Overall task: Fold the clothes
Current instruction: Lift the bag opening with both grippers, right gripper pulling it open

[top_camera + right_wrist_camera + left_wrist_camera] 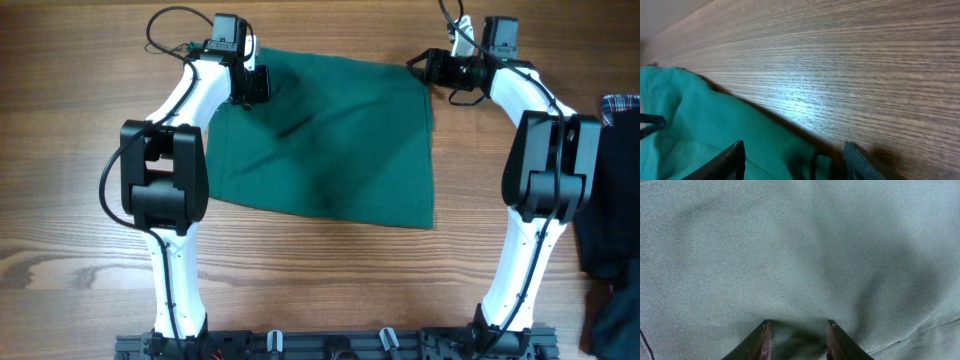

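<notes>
The clothes (330, 140) are one dark green garment lying spread flat in the middle of the table. My left gripper (252, 85) is down on its far left corner. In the left wrist view green cloth (800, 245) fills the frame, and the left gripper (799, 330) has its fingertips apart, resting on the fabric with a dark crease between them. My right gripper (422, 66) is at the far right corner. In the right wrist view it (794, 146) stands open, straddling the garment's edge (700, 125), with one finger over cloth and the other over bare wood.
The wooden table (80, 250) reaches past the garment on all sides. A blue-red plaid cloth (622, 105) and a black garment (610, 230) lie at the right edge, beside the right arm. The arms' base rail (330, 345) runs along the near edge.
</notes>
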You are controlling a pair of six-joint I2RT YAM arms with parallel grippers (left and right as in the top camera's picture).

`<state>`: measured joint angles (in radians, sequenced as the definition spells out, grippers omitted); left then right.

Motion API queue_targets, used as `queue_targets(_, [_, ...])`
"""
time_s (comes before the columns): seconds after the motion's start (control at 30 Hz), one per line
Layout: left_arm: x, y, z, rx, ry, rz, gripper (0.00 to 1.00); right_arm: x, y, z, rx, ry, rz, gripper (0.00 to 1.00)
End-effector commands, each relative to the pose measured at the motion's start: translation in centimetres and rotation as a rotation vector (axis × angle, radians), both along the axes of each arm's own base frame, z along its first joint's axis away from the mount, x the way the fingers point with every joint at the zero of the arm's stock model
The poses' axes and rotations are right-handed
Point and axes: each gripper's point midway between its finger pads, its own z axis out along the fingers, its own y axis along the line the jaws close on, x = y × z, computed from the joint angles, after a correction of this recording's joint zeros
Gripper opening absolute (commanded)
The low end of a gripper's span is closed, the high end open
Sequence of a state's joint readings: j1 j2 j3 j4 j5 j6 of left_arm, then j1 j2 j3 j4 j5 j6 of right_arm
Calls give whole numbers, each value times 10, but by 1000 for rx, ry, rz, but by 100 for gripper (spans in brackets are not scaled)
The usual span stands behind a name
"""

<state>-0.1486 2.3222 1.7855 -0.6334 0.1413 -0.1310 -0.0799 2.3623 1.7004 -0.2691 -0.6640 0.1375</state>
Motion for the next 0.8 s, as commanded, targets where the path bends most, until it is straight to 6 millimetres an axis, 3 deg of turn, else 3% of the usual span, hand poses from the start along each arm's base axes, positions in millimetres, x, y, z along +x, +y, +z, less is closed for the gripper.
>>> queue_targets(0.0, [1, 3, -13, 31, 7, -10, 36, -3, 16, -8, 70, 34, 18, 61])
queue_targets(0.2, [1, 3, -12, 30, 3, -10, 36, -11, 37, -21, -11, 62, 50, 58])
queue_targets(0.27, [1, 3, -12, 30, 3, -10, 37, -7, 44, -20, -57, 12, 82, 51])
queue_targets(0.3, [2, 4, -12, 32, 3, -9, 36, -1, 44, -16, -58, -23, 81, 39])
queue_targets(0.37, [2, 7, -13, 53, 0, 0, 37, 10, 43, -4, -59, -75, 79, 4])
queue_targets(0.47, [2, 8, -13, 54, 0, 0, 37, 24, 47, 25, -57, -133, 107, 4])
queue_targets(0.57, [2, 8, -13, 55, 0, 0, 37, 24, 56, 53, -80, -182, 187, 4])
queue_targets(0.67, [2, 8, -13, 55, 0, 0, 37, 2, 60, 54, -137, -137, 288, 4])
queue_targets(0.77, [2, 8, -13, 54, 0, 0, 37, -37, 68, 45, -166, -32, 400, 4])
